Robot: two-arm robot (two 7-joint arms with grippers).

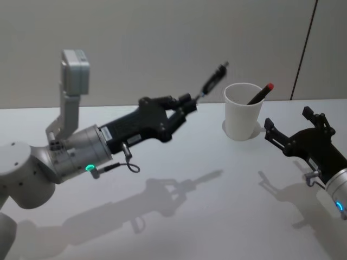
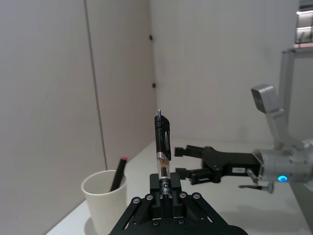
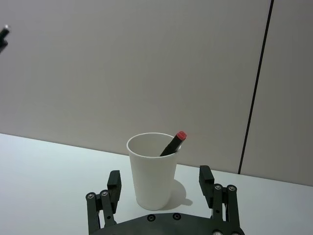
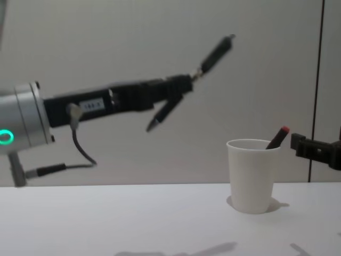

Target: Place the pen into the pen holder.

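Note:
A black pen with a clear barrel (image 1: 213,81) (image 2: 162,152) (image 4: 216,53) sticks up and forward out of my left gripper (image 1: 190,103) (image 2: 164,193) (image 4: 184,85), which is shut round its middle. It hangs in the air, left of and above the pen holder. The pen holder, a white paper cup (image 1: 243,111) (image 2: 105,198) (image 3: 152,171) (image 4: 250,173), stands upright on the table with a red-capped pen (image 1: 261,93) (image 3: 173,143) (image 4: 278,137) leaning inside. My right gripper (image 1: 287,127) (image 3: 160,177) (image 2: 183,161) is open, just right of the cup and pointing at it, holding nothing.
The white table (image 1: 206,216) runs back to a plain wall with a dark vertical seam (image 1: 303,49). A grey bracket (image 1: 73,81) rises from my left forearm. Bare tabletop lies in front of the cup, between the arms.

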